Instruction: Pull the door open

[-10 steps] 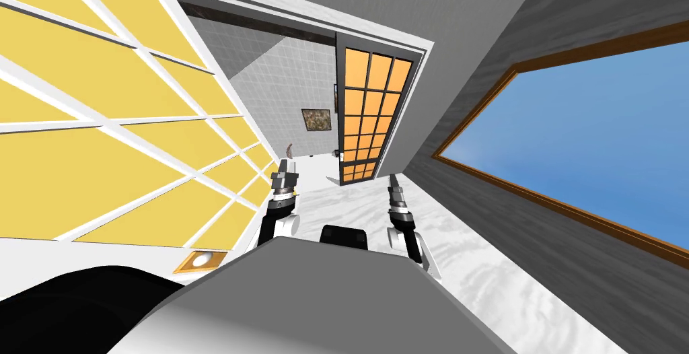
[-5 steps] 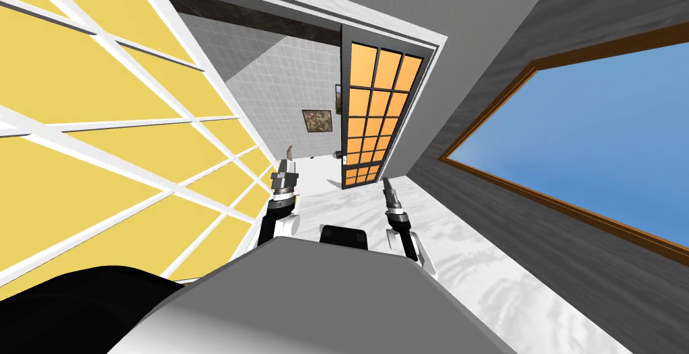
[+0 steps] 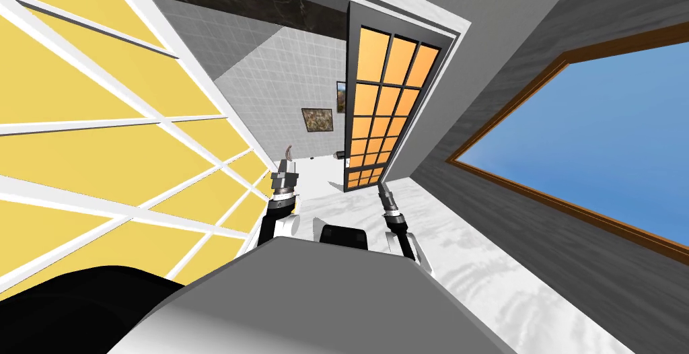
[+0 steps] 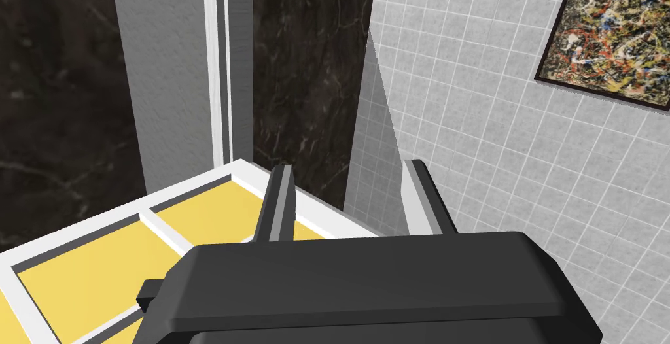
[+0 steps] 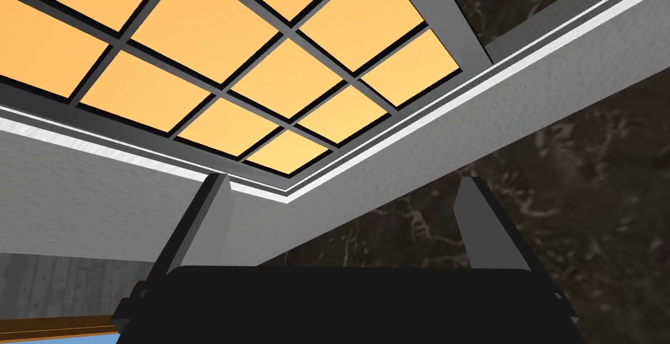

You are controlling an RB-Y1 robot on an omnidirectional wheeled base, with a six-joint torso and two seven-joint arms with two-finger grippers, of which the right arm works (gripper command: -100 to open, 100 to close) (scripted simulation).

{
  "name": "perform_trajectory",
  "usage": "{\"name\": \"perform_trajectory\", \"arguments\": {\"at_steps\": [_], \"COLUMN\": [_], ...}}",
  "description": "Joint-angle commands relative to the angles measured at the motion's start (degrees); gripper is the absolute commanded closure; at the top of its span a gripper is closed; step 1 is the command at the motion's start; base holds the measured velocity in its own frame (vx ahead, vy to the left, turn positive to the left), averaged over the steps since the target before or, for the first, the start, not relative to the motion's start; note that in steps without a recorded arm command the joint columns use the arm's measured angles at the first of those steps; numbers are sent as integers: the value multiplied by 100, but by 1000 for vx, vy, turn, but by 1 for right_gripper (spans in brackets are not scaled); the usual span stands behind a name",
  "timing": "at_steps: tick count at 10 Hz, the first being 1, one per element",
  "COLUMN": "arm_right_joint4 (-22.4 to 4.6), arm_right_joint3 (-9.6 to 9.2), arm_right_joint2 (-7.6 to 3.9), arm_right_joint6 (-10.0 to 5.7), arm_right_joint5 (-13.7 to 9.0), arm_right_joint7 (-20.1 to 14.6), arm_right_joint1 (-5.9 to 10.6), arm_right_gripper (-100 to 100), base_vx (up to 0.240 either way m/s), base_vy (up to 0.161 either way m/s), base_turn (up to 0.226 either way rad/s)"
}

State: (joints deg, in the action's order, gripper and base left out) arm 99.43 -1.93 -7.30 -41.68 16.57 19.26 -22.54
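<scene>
Two grippers hang with fingers spread wide, holding nothing: the left gripper [image 3: 288, 165] beside a yellow-paned panel [image 3: 101, 134], the right gripper [image 3: 383, 186] close before the orange-paned door [image 3: 383, 101], standing tall and upright beside the grey wall [image 3: 471, 87]; beyond, a painting [image 3: 316, 119] on a tiled wall [image 3: 289, 81].

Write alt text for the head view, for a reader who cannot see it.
A dark-framed door with orange panes stands ajar ahead, with the right gripper close to its bottom corner. The left gripper sits beside a yellow-paned white panel; a tiled wall with a painting shows past the door.
</scene>
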Motion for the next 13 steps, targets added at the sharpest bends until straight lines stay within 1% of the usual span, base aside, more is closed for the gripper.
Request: {"name": "perform_trajectory", "arguments": {"at_steps": [1,2,6,7,9,13], "arm_right_joint4": [-219,-387,-724,-892,-1060,-1722], "arm_right_joint3": [-19,-35,-68,-84,-100,-164], "arm_right_joint2": [-50,-82,-147,-177,-208,-323], "arm_right_joint6": [-138,-231,-416,-509,-602,-968], "arm_right_joint5": [123,216,404,498,591,961], "arm_right_joint7": [185,321,592,728,864,1399], "arm_right_joint1": [30,58,114,142,171,281], "arm_right_gripper": [-100,-100,-100,-100,-100,-100], "base_vx": [133,162,129,113,138,183], "base_vy": [86,114,84,80,76,112], "base_turn": [-14,-23,-13,-38,-31,-59]}}
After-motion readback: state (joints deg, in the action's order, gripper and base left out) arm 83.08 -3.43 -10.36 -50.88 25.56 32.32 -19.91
